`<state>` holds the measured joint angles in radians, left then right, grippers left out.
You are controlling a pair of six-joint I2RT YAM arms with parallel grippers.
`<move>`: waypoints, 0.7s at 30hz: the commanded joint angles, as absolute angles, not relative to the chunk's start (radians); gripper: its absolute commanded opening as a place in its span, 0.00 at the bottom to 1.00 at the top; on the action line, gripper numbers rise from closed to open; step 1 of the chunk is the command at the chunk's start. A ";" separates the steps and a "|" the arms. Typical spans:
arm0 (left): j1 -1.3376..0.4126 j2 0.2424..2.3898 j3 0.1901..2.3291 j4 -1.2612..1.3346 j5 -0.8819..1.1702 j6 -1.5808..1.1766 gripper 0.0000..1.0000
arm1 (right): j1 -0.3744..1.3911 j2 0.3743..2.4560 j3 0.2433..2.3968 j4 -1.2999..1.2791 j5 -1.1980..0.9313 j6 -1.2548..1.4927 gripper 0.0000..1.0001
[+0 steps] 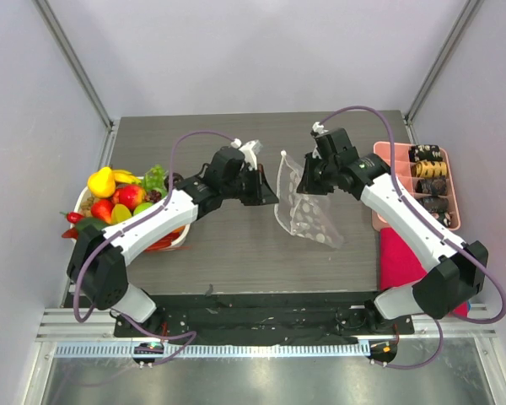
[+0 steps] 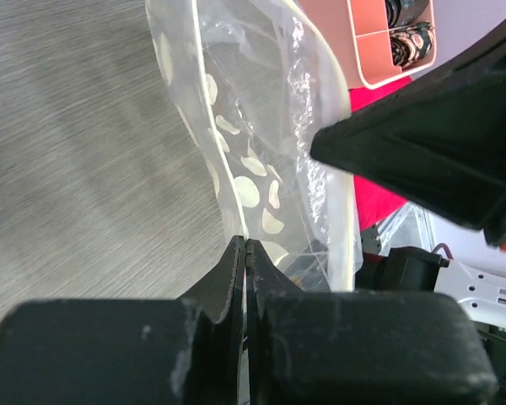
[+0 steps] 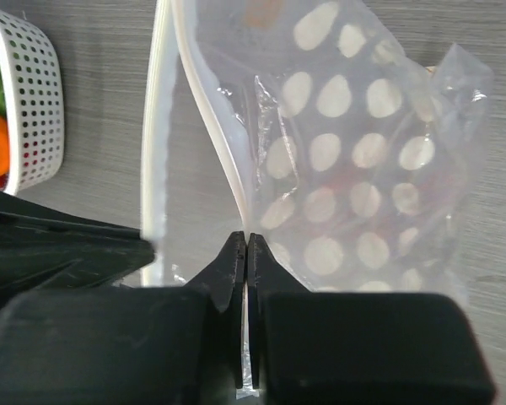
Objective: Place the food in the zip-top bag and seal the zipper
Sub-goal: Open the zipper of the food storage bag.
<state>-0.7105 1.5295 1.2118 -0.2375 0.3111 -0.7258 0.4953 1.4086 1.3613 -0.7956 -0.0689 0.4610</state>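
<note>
Pinches one lip of the dotted bag (image 1: 310, 215) in the left gripper (image 2: 245, 253), with jaws pressed together; clamps the opposite lip in the right gripper (image 3: 247, 246), likewise closed tight.

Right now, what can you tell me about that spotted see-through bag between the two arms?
The zip-top bag is clear, soft, crinkled plastic printed with white round dots, with a thick whitish zipper strip along its mouth. The mouth is unsealed and held apart: the left gripper pinches one rim, the right gripper the other. Its lower end hangs above the dark table between the two arms.
</note>
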 commanded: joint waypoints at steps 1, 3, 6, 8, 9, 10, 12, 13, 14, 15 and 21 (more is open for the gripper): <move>-0.663 1.454 1.172 -0.248 0.295 -0.689 0.00 | 0.492 1.352 1.393 -0.827 -0.038 0.410 0.01; -0.634 1.442 1.142 -0.291 0.284 -0.638 0.00 | 0.483 1.332 1.408 -0.854 -0.064 0.387 0.01; -0.577 1.460 1.127 -0.388 0.279 -0.537 0.00 | 0.466 1.293 1.413 -0.906 -0.100 0.328 0.01; -0.555 1.480 1.146 -0.452 0.269 -0.482 0.00 | 0.447 1.269 1.395 -0.928 -0.116 0.287 0.01; -0.551 1.499 1.147 -0.501 0.253 -0.422 0.00 | 0.439 1.263 1.388 -0.931 -0.130 0.276 0.01; -0.548 1.505 1.155 -0.521 0.244 -0.407 0.01 | 0.434 1.258 1.381 -0.931 -0.152 0.269 0.01; -0.540 1.509 1.154 -0.546 0.255 -0.381 0.07 | 0.425 1.255 1.358 -0.922 -0.181 0.262 0.01; -0.540 1.502 1.154 -0.548 0.264 -0.361 0.15 | 0.426 1.258 1.350 -0.910 -0.219 0.265 0.01; -0.540 1.493 1.154 -0.548 0.282 -0.353 0.21 | 0.425 1.259 1.332 -0.894 -0.232 0.274 0.01; -0.540 1.483 1.155 -0.546 0.297 -0.347 0.27 | 0.425 1.256 1.321 -0.855 -0.242 0.291 0.01; -0.534 1.378 1.245 -0.650 0.351 -0.241 0.88 | 0.426 1.250 1.264 -0.781 -0.273 0.339 0.01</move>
